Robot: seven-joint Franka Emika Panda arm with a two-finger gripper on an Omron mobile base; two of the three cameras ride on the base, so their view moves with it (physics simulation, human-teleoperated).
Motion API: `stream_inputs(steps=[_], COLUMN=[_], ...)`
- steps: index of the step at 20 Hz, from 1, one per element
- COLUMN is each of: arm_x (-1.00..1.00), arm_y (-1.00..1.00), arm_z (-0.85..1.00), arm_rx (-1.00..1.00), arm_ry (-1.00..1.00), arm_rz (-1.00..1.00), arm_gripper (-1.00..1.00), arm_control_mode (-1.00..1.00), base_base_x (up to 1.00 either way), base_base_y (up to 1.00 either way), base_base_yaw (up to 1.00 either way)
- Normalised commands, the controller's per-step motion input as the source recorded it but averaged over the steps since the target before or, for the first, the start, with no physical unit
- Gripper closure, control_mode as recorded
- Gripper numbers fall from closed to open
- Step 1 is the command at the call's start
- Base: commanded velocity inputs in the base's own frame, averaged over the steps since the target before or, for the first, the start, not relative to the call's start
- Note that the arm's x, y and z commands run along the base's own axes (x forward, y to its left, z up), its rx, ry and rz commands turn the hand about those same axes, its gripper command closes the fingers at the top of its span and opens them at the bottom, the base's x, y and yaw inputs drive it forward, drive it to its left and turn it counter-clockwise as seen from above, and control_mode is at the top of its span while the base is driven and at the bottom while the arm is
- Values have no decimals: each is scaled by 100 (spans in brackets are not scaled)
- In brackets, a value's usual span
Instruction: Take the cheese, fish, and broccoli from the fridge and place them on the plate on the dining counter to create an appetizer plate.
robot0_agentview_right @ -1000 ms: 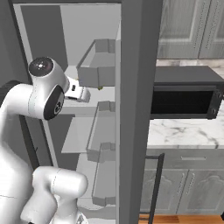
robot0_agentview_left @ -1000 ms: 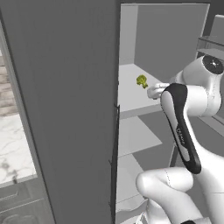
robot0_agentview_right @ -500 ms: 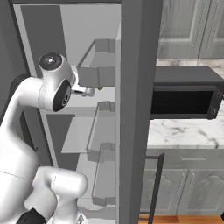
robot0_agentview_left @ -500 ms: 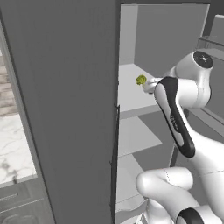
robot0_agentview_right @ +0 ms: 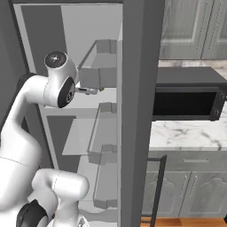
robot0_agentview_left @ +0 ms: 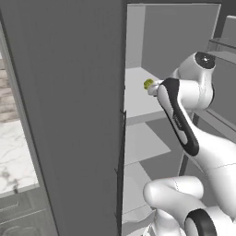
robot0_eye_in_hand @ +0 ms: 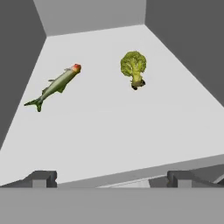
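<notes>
Grey cabinets (robot0_agentview_right: 186, 26), black microwave (robot0_agentview_right: 186, 99), marble counter (robot0_agentview_right: 186, 133), wood floor (robot0_agentview_right: 186, 220).

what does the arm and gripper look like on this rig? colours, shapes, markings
Glossy white arm of rounded, bulbous links. Round dark joint caps, one at the elbow top, one low near the base. A long black strip with faint pale lettering runs down the forearm. No loose cables visible. Gripper: two small, blocky dark-grey fingertips.

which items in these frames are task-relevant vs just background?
Task things:
- fish, lying on the fridge shelf
- broccoli, same shelf, apart from the fish
- fridge, door open
- gripper, open, short of both items, holding nothing

Background:
- microwave
- wall counter under it
- cabinets above
</notes>
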Motion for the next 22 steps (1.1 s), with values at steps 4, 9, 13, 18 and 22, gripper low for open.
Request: stream_inputs(steps=[4,9,13,18,22], arm_x=[41,48,49,48,43], arm_y=[-1,-10,-11,-6,-3], arm_z=[-17,-17,-10,-8,-9], arm_rx=[-3,-1,0,0,0], arm_ry=[0,0,0,0,0], arm_rz=[0,0,0,0,0], arm_gripper=[-100,-100,-100,-100,-100], arm_control_mode=[-100,-100,-100,-100,-100], base_base_x=[0,0,0,0,0], base_base_y=[0,0,0,0,0], base_base_yaw=[0,0,0,0,0])
